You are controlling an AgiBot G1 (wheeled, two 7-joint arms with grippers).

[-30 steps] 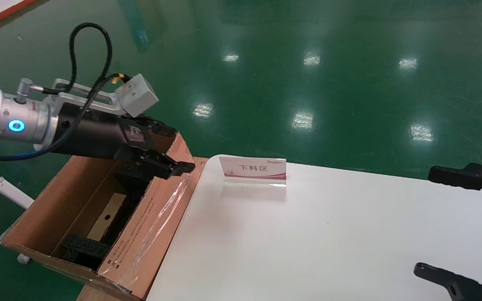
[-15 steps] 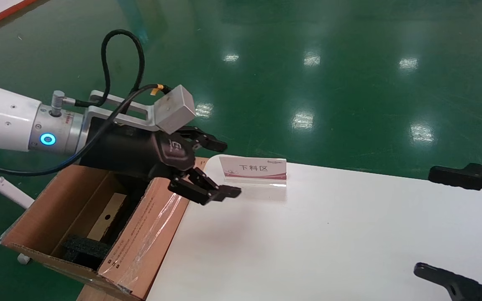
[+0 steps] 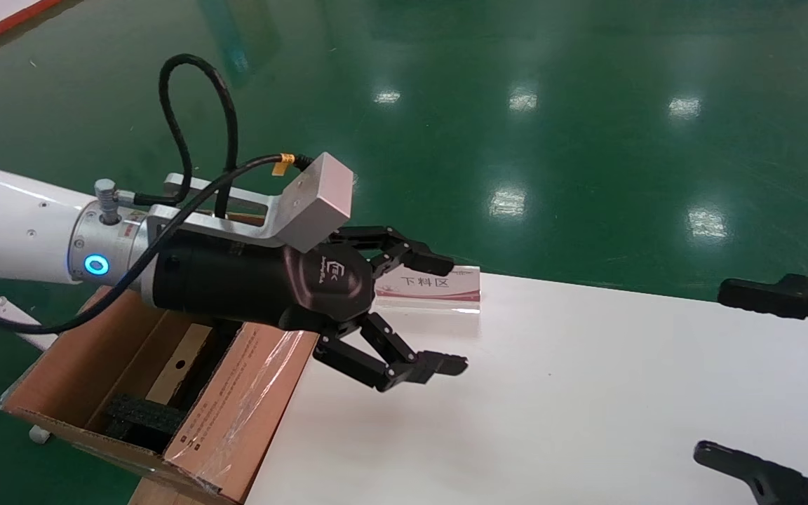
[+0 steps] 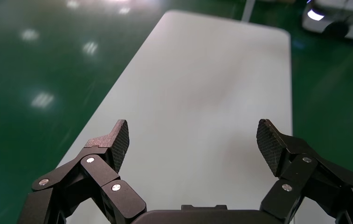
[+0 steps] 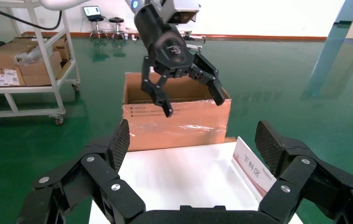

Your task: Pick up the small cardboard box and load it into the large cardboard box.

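Left gripper (image 3: 439, 315) hung over the table (image 3: 586, 393), spread wide and empty. Small box (image 3: 181, 363) lay inside the large box (image 3: 236, 393) between foam blocks. Right gripper (image 5: 193, 140) parked, spread. Risk: an inward swing clipping the sign (image 3: 439, 287).

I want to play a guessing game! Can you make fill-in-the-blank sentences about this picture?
1. The left gripper hangs over the white table with its fingers ____.
2. The small box lies ____ the big box.
3. The floor is ____.
4. The right gripper holds ____.

Missing words: open; inside; green; nothing
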